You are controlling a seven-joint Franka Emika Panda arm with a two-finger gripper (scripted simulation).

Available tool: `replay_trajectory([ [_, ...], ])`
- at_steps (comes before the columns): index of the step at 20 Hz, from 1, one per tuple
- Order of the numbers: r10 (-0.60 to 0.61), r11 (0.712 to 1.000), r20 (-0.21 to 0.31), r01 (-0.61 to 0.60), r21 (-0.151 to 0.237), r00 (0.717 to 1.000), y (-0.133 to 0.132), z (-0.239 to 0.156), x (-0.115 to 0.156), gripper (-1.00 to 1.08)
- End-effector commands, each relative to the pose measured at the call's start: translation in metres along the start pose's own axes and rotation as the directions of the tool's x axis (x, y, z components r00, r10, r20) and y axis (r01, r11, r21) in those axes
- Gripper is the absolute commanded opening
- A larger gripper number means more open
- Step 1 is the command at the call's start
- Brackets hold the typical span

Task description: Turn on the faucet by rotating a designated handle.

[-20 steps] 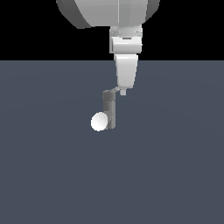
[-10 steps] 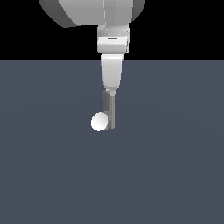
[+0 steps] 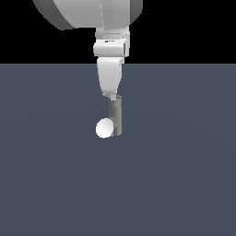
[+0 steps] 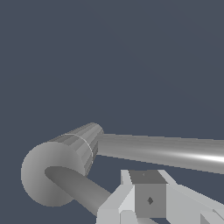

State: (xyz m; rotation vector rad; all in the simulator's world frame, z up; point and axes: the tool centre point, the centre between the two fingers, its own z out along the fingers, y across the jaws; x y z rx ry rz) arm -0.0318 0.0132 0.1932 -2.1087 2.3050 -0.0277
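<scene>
Though its opening is hidden, claw [image 3: 112, 97] right atop faucet [image 3: 115, 117] with white round end.

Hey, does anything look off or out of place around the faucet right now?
Nothing stands out. The faucet stands upright on the floor, with the white round end of its pipe low on the exterior view's left. The gripper hangs right at its top. Nothing looks spilled or broken.
</scene>
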Motion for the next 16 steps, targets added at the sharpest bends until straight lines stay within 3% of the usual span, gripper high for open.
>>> replay_trajectory([
  [1,-0.028,1.000,0.002,0.028,-0.009,1.000,-0.001,0.005,-0.023,-1.00],
  [16,-0.059,0.998,0.001,0.059,-0.024,0.998,-0.024,0.012,-0.083,-1.00],
])
